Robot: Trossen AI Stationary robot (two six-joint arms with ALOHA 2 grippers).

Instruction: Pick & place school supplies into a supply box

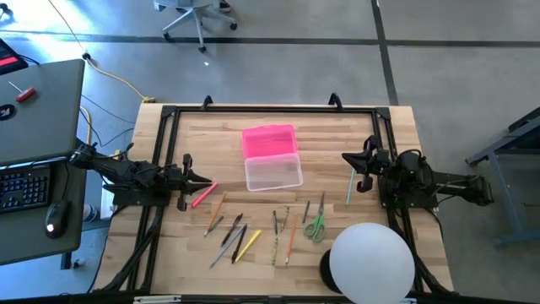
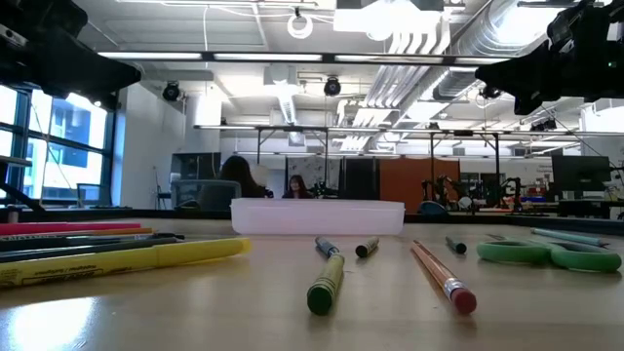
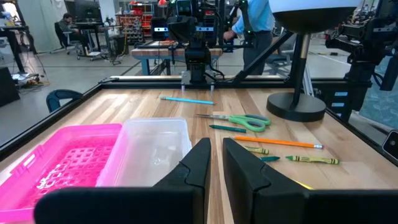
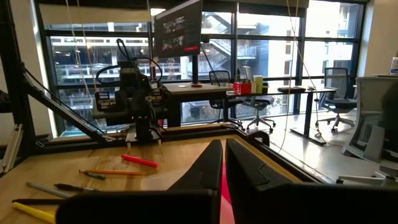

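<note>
**Both arms parked, nothing held, supplies all on the table**

My left gripper (image 1: 205,180) hovers at the left table edge, jaws slightly parted around nothing. The pink-red marker (image 1: 203,195) lies just beside and a little below its tips, not touched. My right gripper (image 1: 348,158) sits at the right edge, jaws clenched empty; a teal pencil (image 1: 350,186) lies just beside it.

The supply box (image 1: 273,172) sits between my two grippers, ahead of both: clear tub, open, looks empty. Its bright pink lid (image 1: 269,140) lies flat, touching the tub's far side, presumably so I can drop items straight in.

The remaining pens and pencils (image 1: 234,233) are scattered loose near the front edge. Green-handled scissors (image 1: 315,225) lie closed, near the white dome lamp (image 1: 372,262).

I judge no pick is started; the marker is my nearest target.
</note>
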